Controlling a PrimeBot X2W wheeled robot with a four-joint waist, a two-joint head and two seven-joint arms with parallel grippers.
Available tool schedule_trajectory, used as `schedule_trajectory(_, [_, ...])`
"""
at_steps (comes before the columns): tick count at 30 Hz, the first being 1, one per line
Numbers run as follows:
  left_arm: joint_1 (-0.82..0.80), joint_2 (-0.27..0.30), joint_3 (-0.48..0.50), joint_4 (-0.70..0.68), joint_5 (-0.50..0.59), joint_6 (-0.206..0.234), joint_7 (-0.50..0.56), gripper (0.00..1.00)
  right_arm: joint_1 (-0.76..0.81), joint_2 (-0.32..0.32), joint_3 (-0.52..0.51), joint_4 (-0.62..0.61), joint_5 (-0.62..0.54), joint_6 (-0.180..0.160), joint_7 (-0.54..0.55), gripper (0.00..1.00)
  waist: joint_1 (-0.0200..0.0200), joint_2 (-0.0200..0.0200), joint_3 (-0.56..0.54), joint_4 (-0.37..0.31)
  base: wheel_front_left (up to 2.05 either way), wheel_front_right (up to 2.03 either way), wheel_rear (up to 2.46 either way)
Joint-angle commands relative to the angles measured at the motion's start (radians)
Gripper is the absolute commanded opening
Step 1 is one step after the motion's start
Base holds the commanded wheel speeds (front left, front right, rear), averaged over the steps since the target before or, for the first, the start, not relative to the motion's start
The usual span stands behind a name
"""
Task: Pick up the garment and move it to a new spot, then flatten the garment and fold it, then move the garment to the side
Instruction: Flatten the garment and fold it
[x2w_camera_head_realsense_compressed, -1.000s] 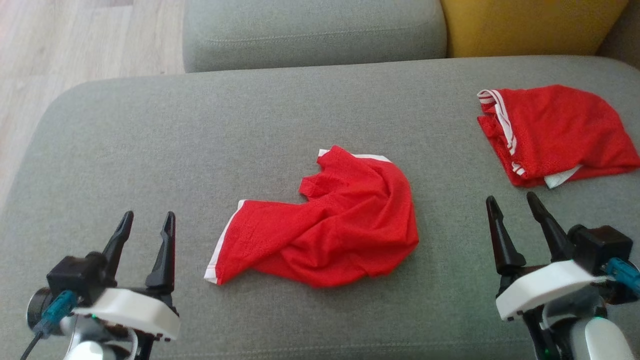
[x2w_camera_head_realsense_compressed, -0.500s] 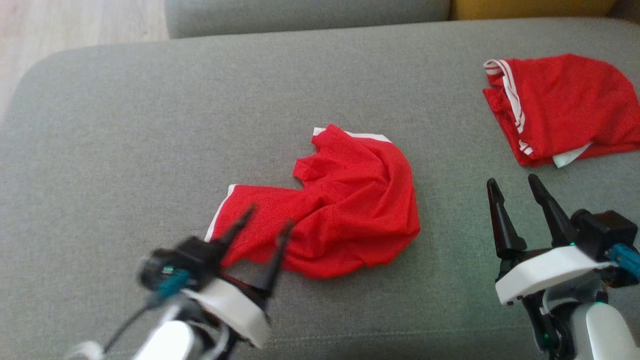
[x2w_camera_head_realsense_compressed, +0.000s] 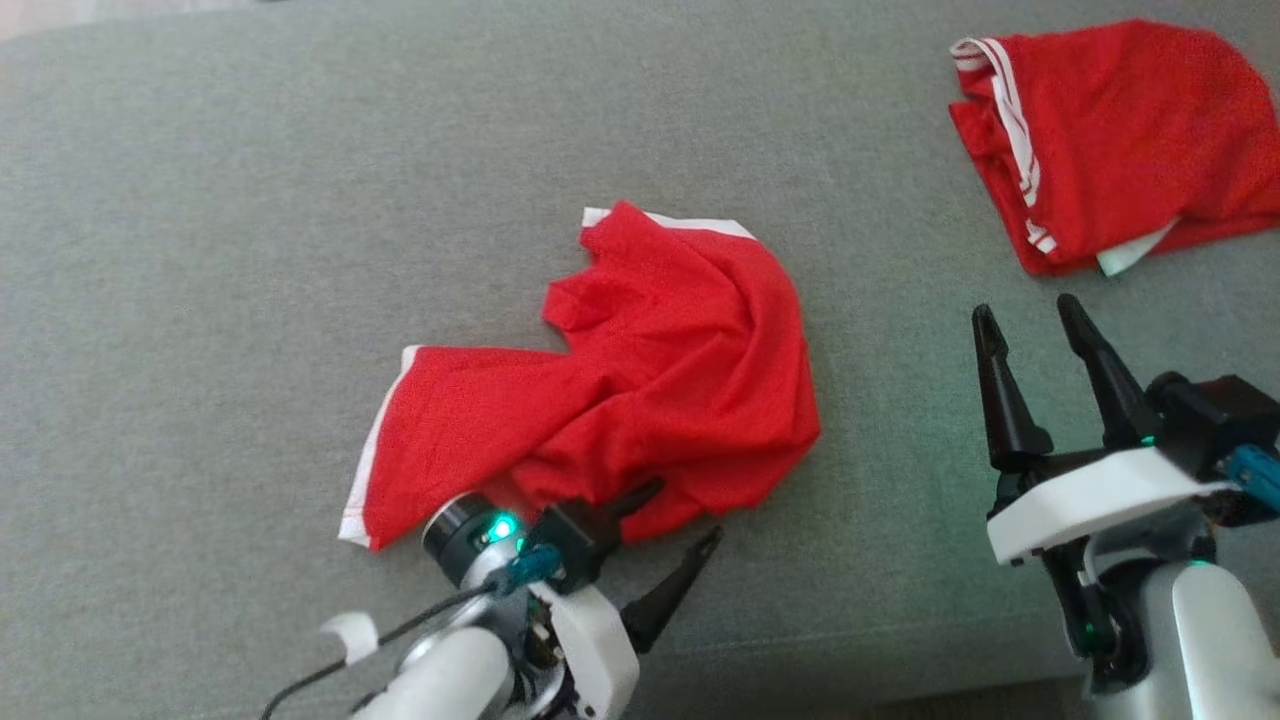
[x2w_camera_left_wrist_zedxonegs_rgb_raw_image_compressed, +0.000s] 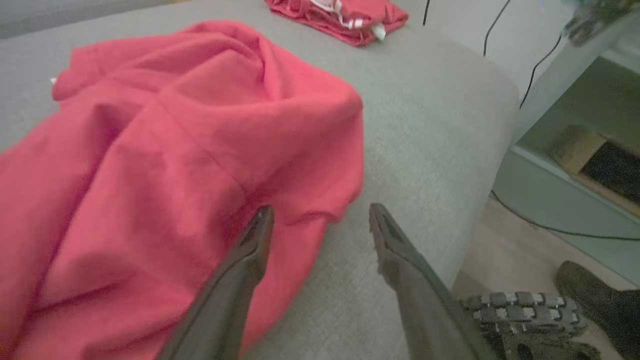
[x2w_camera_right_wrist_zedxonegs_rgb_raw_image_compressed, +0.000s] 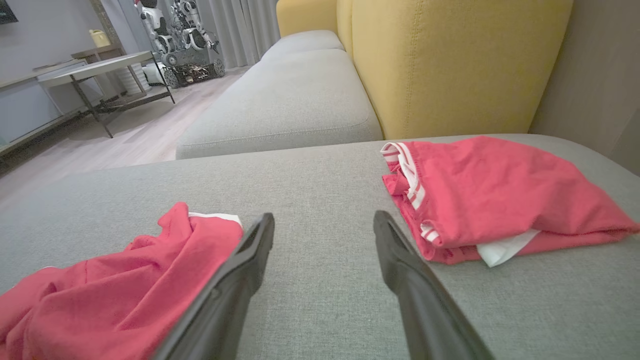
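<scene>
The left gripper (x2w_camera_head_realsense_compressed: 683, 512) is sitting spread wide at the lower centre of the head frame, one finger lying over the near edge of the crumpled red garment (x2w_camera_head_realsense_compressed: 650, 380) and the other over bare grey cushion (x2w_camera_head_realsense_compressed: 200, 250), so the cloth is lying just up-frame and left of it. The garment is stretching mid-cushion from lower left towards upper centre. The right gripper (x2w_camera_head_realsense_compressed: 1027, 312), likewise spread and empty, is hanging well apart at right below a second red garment (x2w_camera_head_realsense_compressed: 1110, 140), while open cushion is spreading across the upper left.
</scene>
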Motion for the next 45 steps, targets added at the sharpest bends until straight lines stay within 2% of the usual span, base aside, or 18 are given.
schedule_trajectory(1, [-0.051,0.000,0.022,-0.013,0.011,-0.004,0.001,1.00,-0.034,-0.011,0.022,-0.038,-0.009,-0.001,-0.011,1.00,0.0000,0.0000,0.013,-0.013,0.00,0.00,0.00])
schedule_trajectory(4, [-0.090,0.000,0.000,0.067,0.027,-0.007,0.020,1.00,-0.041,-0.010,0.022,-0.036,-0.006,-0.001,-0.014,1.00,0.0000,0.0000,0.024,-0.026,0.00,0.00,0.00])
schedule_trajectory(5, [-0.102,0.002,-0.008,0.094,0.031,-0.008,0.029,0.94,-0.042,-0.010,0.021,-0.035,-0.005,-0.001,-0.016,1.00,0.0000,0.0000,0.025,-0.029,0.00,0.00,0.00])
schedule_trajectory(6, [-0.113,0.005,-0.014,0.115,0.034,-0.009,0.031,0.22,-0.043,-0.009,0.020,-0.033,-0.004,-0.001,-0.017,1.00,0.0000,0.0000,0.026,-0.032,0.00,0.00,0.00])
schedule_trajectory(7, [-0.123,0.006,-0.019,0.129,0.031,-0.011,0.028,0.00,-0.044,-0.009,0.019,-0.030,-0.003,-0.001,-0.019,1.00,0.0000,0.0000,0.025,-0.035,0.00,0.00,0.00])
schedule_trajectory(9, [-0.139,0.013,-0.024,0.139,0.020,-0.013,0.021,0.00,-0.044,-0.009,0.014,-0.026,0.000,-0.001,-0.022,1.00,0.0000,0.0000,0.021,-0.037,0.00,0.00,0.00])
schedule_trajectory(12, [-0.150,0.054,-0.013,0.090,-0.029,-0.016,0.013,0.00,-0.034,-0.007,0.001,-0.020,0.006,-0.001,-0.025,1.00,0.0000,0.0000,0.005,-0.030,0.00,0.00,0.00])
schedule_trajectory(20, [-0.118,0.238,0.042,-0.137,-0.107,-0.015,0.138,0.00,-0.008,-0.004,-0.025,-0.017,0.019,-0.001,-0.026,1.00,0.0000,0.0000,-0.032,0.012,0.00,0.00,0.00])
schedule_trajectory(27, [-0.065,0.412,0.114,-0.313,-0.141,0.038,0.273,0.00,0.012,-0.002,-0.031,-0.016,0.027,-0.001,-0.021,1.00,0.0000,0.0000,-0.066,0.039,0.00,0.00,0.00])
schedule_trajectory(31, [-0.045,0.487,0.179,-0.374,-0.169,0.082,0.310,0.00,0.023,-0.002,-0.036,-0.018,0.030,-0.001,-0.016,1.00,0.0000,0.0000,-0.081,0.045,0.00,0.00,0.00])
schedule_trajectory(38, [-0.050,0.536,0.264,-0.371,-0.219,0.123,0.312,0.00,0.031,-0.001,-0.033,-0.029,0.037,-0.001,-0.002,1.00,0.0000,0.0000,-0.092,0.039,0.00,0.00,0.00])
schedule_trajectory(45, [-0.131,0.544,0.311,-0.247,-0.244,0.113,0.305,0.00,0.026,-0.001,-0.029,-0.049,0.040,-0.001,0.016,1.00,0.0000,0.0000,-0.082,0.010,0.00,0.00,0.00])
